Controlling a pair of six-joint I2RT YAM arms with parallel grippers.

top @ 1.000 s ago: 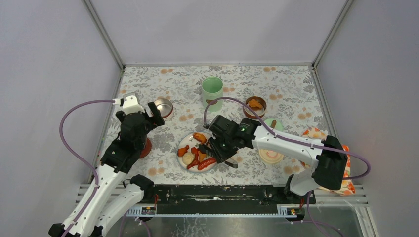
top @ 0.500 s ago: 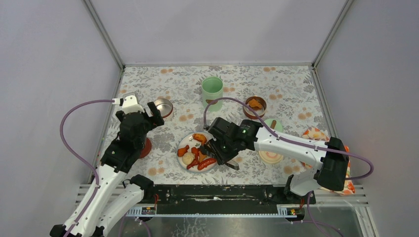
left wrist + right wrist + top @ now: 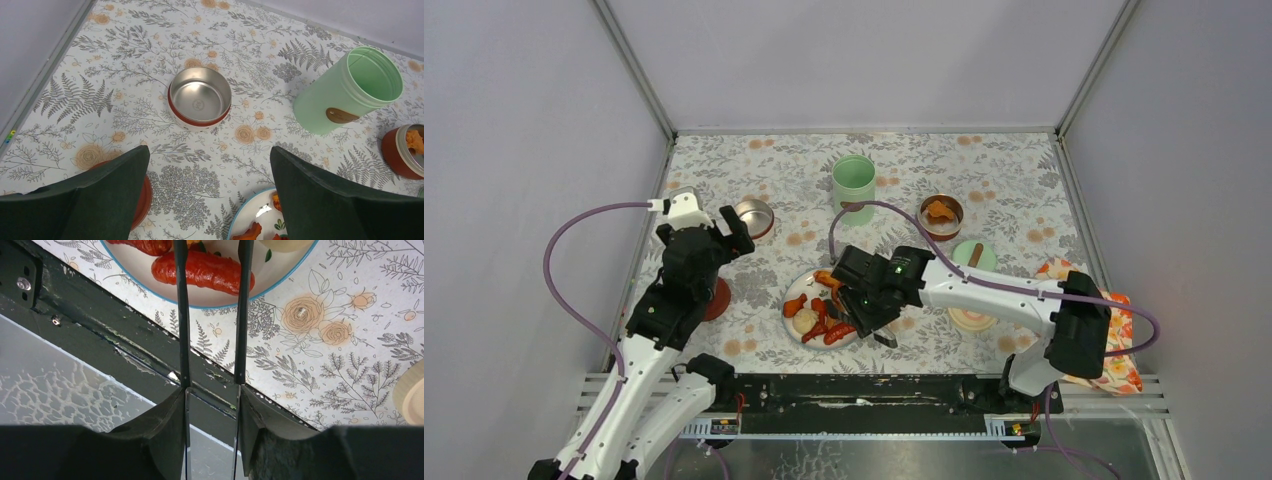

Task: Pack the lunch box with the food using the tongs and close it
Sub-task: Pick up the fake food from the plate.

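My right gripper (image 3: 211,390) is shut on the tongs (image 3: 181,315), one thin dark arm against each finger. The arms stand apart and straddle a red sausage (image 3: 205,271) on the white plate (image 3: 280,275); their tips are cut off by the frame's top edge. From above, the right gripper (image 3: 864,305) hangs over the plate (image 3: 796,325) of orange chunks, pale balls and sausages. The mint jar (image 3: 853,185) stands open. One steel bowl (image 3: 941,213) holds an orange chunk; the other (image 3: 200,97) is empty. My left gripper (image 3: 209,155) hangs open above the table, holding nothing.
A dark-red lid (image 3: 717,298) lies under the left arm. The green lid with a brown knob (image 3: 975,255) and a cream lid (image 3: 972,318) lie right of the plate. An orange patterned cloth (image 3: 1114,340) sits at the right edge. The black rail (image 3: 125,340) runs close to the plate.
The right gripper has shifted a little left over the plate, and the tongs' arms have spread slightly. The left arm has stayed still.
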